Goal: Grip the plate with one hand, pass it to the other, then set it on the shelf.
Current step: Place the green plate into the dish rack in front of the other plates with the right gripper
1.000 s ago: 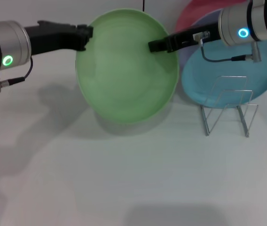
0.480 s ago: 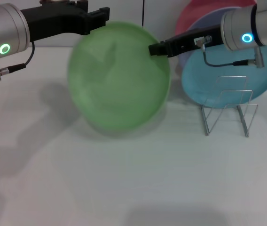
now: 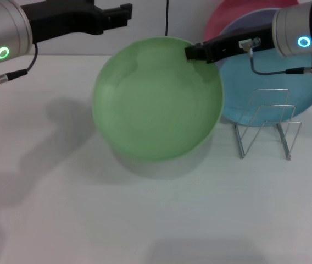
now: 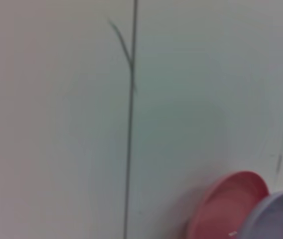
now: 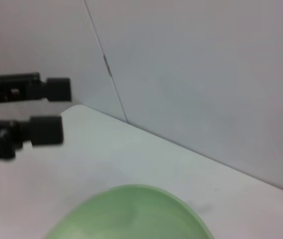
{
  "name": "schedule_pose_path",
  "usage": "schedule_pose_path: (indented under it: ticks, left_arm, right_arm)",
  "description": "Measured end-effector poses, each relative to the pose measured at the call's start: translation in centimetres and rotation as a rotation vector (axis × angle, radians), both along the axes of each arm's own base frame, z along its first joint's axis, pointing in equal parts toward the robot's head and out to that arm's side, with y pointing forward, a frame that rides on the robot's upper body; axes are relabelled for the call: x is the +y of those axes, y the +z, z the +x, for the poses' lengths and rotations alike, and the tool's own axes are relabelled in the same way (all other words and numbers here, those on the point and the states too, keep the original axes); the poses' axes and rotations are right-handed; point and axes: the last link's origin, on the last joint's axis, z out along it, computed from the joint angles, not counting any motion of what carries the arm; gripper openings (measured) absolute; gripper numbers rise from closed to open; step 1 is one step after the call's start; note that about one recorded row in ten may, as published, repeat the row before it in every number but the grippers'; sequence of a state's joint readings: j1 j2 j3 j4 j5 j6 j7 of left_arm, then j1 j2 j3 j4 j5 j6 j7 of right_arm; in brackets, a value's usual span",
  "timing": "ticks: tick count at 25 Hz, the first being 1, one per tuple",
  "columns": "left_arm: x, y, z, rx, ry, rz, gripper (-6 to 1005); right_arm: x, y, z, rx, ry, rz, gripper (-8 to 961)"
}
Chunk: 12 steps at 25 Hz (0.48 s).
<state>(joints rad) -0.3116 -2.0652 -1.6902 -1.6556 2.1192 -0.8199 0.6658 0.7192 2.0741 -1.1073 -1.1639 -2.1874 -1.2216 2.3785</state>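
Right pincer [image 3: 195, 53] clamps the green plate [image 3: 157, 99] by its rim
Left pincer [image 3: 124, 12] (fingers spread, empty) hangs clear above the counter [image 3: 156, 214]; wire rack [image 3: 267, 124] far to the right

White table [image 3: 62, 209]: wire rack [image 3: 266, 124], blue plate [image 3: 271, 82] behind.

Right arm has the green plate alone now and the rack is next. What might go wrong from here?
1. The right gripper pinches the plate only at its far rim, so the wide plate could swing or slip.
2. The shelf is narrow, light wire; an off-centre plate may knock or tip it.
3. The sky-blue plate lies right behind the shelf and could be bumped.
The left gripper, open, is apart from the plate.
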Motion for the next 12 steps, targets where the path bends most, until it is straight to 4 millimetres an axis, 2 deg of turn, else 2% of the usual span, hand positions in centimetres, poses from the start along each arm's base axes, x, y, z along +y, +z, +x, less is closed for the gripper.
schedule_pose_path:
  ticks: [8, 12]
  left_arm:
    - [-0.3, 2.3, -1.3, -0.015, 0.004, 0.193, 827]
    - [-0.6, 2.2, -1.8, -0.009, -0.013, 0.300, 827]
  right_arm:
    - [-0.7, 1.8, 0.5, -0.098, 0.045, 0.020, 45]
    - [-1.2, 3.3, 0.5, -0.181, 0.121, 0.067, 41]
